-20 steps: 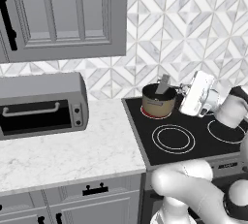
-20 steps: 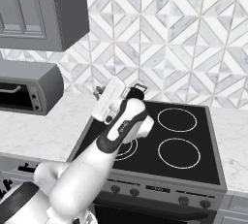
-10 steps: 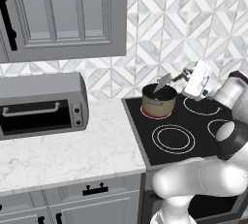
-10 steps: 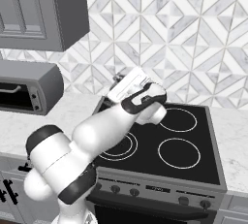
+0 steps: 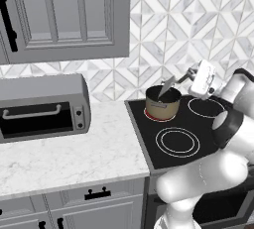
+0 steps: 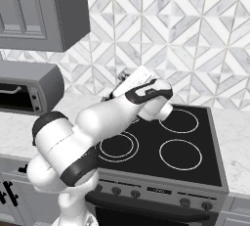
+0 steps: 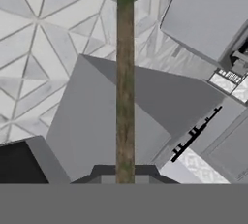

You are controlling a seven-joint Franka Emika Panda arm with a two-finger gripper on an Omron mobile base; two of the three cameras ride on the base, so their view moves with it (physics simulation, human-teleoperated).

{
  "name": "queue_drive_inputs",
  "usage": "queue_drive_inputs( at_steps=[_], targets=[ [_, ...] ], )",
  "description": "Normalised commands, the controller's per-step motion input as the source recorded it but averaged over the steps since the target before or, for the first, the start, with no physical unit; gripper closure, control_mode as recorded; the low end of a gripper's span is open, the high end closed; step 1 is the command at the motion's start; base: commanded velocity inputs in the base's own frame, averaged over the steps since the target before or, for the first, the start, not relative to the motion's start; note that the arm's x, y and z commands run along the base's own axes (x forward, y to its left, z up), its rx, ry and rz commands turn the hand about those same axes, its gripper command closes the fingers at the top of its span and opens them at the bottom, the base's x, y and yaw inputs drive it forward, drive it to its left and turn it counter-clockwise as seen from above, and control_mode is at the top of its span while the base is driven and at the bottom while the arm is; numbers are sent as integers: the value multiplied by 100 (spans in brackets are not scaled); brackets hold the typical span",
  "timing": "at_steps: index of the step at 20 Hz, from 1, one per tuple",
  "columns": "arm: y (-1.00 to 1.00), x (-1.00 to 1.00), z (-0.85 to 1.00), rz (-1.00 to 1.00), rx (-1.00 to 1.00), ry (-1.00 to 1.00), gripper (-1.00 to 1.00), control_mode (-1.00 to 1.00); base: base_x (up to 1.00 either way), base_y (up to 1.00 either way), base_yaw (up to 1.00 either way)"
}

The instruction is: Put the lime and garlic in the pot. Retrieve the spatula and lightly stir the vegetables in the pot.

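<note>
The tan-bronze pot (image 5: 161, 106) stands on the stove's back-left burner. My gripper (image 5: 190, 77) is shut on the dark brown handle of the spatula (image 5: 167, 87). The spatula slants down and left, and its pale blade sits over the pot's dark mouth. In the hand view the spatula handle (image 7: 125, 87) runs straight up from my gripper (image 7: 125, 171) to the blade at the top edge. My own forearm covers the pot in the right base view, where my gripper (image 6: 123, 77) points toward the toaster oven. The lime and garlic are hidden from sight.
A grey toaster oven (image 5: 42, 106) sits on the marble counter (image 5: 84, 156) left of the black cooktop (image 5: 184, 141). Grey upper cabinets (image 5: 64, 15) hang above the counter. The cooktop (image 6: 188, 154) has three bare burners.
My hand rose slightly and rolled, and my elbow swung out wide. The spatula went from steep in the pot to slanting across its rim. The pot stayed put.
</note>
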Motion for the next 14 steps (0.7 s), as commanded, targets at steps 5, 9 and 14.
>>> queue_drive_inputs(
  at_steps=[5,9,14],
  targets=[
    [-3,40,0,-4,0,20,100,-100,0,0,0],
    [-3,52,0,-2,0,12,100,-100,0,0,0],
    [0,54,-4,-3,0,9,100,-100,0,0,0]
  ],
)
